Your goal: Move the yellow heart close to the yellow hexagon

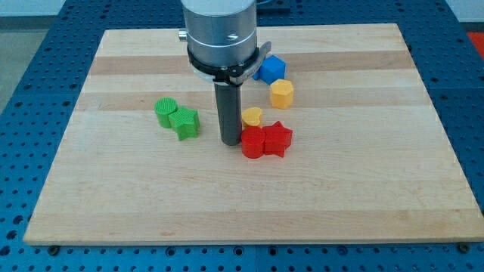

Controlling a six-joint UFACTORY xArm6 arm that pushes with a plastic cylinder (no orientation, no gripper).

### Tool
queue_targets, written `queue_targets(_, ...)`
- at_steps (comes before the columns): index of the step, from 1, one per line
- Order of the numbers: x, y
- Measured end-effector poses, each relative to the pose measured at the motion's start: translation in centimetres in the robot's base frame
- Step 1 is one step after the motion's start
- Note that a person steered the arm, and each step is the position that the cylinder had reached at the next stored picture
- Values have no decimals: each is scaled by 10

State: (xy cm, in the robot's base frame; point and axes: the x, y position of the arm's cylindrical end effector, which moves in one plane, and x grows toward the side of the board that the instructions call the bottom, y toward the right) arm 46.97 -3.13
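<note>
Yellow heart (252, 116) sits a little right of the frame's centre on the wooden board (355, 181), just above the red blocks and close beside the dark rod. My tip (230, 141) rests on the board immediately to the left of the heart and slightly lower in the frame, right against the left side of a red cylinder block (252, 142). A red star (277, 138) touches that red block on its right side. The yellow hexagon (281, 93) stands up and to the right of the heart, apart from it with bare wood between them. A blue cube (270, 69) lies just above the hexagon, near the arm's grey round housing (221, 34), which fills the upper middle of the frame and hides the board behind it. Toward the left of the frame, two green blocks sit together and touching: a green cylinder (165, 111) on the upper left and a green star (184, 122) on the lower right, well apart from the rod. The arm carries no jaws, only the straight rod, so there is no spread or pinch to report. Around the board runs a blue perforated table (30, 45).
</note>
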Motion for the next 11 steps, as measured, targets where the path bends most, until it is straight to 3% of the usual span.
queue_targets(4, -8, 0)
queue_targets(8, -44, 78)
queue_targets(11, -34, 83)
